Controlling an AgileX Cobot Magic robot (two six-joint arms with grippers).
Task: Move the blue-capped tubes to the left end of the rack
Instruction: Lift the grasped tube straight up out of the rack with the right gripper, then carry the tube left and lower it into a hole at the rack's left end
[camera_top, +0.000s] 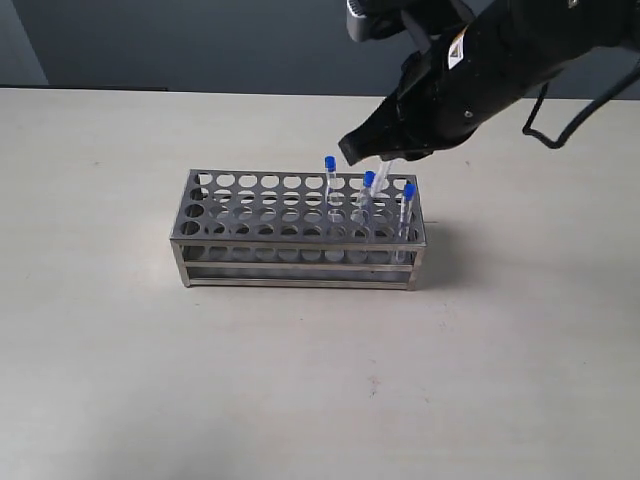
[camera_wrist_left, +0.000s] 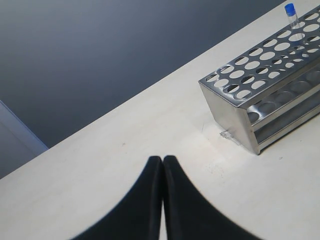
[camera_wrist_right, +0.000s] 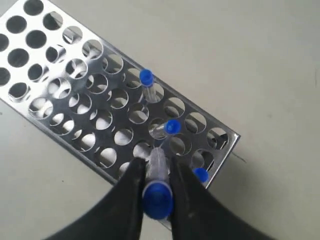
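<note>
The silver rack (camera_top: 290, 268) stands mid-table. Three blue-capped tubes stand upright in holes near its right end: one (camera_top: 330, 163) in the far row, one (camera_top: 369, 181) in the middle, one (camera_top: 408, 190) at the right end. My right gripper (camera_top: 385, 160) hovers tilted above that end, shut on a fourth blue-capped tube (camera_wrist_right: 158, 199) whose clear body points down at the rack (camera_wrist_right: 228, 135). The right wrist view shows the other caps (camera_wrist_right: 146, 76), (camera_wrist_right: 172, 126), (camera_wrist_right: 201, 175). My left gripper (camera_wrist_left: 163, 161) is shut and empty over bare table, off the rack's left end (camera_wrist_left: 230, 120); it is outside the exterior view.
The rack's left and middle holes hold nothing. One blue-capped tube (camera_wrist_left: 290, 11) shows at the far edge of the left wrist view. The right arm (camera_top: 500, 60) reaches in from the upper right. A dark wall runs behind the beige table (camera_top: 300, 380).
</note>
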